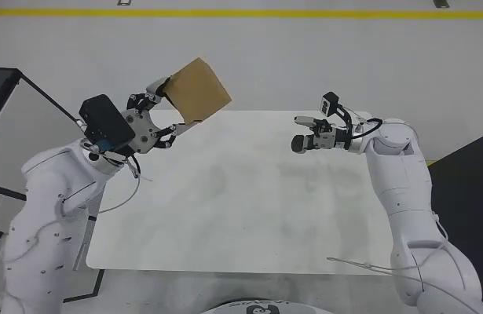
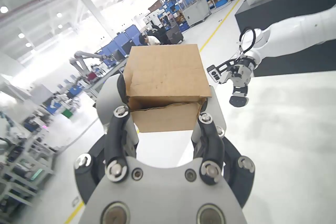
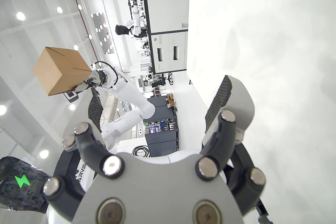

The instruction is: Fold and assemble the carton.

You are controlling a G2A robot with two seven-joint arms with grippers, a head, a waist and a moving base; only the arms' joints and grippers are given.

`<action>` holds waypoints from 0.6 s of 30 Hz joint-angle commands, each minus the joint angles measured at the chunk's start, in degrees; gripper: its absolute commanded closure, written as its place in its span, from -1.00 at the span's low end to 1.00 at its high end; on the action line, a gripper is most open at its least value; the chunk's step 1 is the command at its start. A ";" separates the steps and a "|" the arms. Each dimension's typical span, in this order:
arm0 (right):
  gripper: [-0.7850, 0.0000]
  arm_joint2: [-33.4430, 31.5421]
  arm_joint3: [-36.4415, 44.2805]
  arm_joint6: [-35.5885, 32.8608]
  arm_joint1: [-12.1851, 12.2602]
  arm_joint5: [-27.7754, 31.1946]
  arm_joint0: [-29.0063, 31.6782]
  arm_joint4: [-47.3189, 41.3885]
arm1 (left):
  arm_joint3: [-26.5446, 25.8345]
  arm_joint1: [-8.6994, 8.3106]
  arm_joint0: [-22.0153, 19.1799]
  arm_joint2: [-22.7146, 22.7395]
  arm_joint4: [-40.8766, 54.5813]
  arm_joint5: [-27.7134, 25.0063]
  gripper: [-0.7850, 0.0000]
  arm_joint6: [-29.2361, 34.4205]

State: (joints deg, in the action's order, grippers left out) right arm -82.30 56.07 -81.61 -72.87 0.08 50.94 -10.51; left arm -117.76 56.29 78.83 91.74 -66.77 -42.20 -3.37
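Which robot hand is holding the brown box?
The left gripper: its fingers are shut on the carton, held up above the table's corner. The right gripper is open, holding nothing.

— Where's the left arm [image 1: 60, 196]?
— Raised by the far left corner of the bench [image 1: 249, 204]. The left pincer [image 1: 169, 110] is clamped on the carton [image 1: 196, 88], a finger on each side, holding it in the air.
— And the right arm [image 1: 398, 180]?
— Elbow bent, forearm over the bench's right side. The right pincer [image 1: 301, 132] gapes, fingers spread, facing the other arm.
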 commanded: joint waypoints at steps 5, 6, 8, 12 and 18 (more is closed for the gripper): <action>-1.00 0.00 0.00 0.00 0.00 0.00 0.00 -0.01 | 1.79 -0.53 0.00 1.31 21.15 -2.36 1.00 11.27; -1.00 0.00 0.00 0.00 0.00 0.00 0.00 -0.01 | 1.79 -0.53 0.00 1.31 21.15 -2.36 1.00 11.27; -1.00 0.00 0.00 0.00 0.00 0.00 0.00 -0.01 | 1.79 -0.53 0.00 1.31 21.15 -2.36 1.00 11.27; -1.00 0.00 0.00 0.00 0.00 0.00 0.00 -0.01 | 1.79 -0.53 0.00 1.31 21.15 -2.36 1.00 11.27; -1.00 0.00 0.00 0.00 0.00 0.00 0.00 -0.01 | 5.25 -0.72 0.45 0.10 32.06 -5.01 1.00 13.85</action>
State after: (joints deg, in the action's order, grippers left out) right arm -82.30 56.07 -81.61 -72.87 0.08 50.94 -10.51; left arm -113.65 55.70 79.45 91.97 -39.15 -45.91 9.16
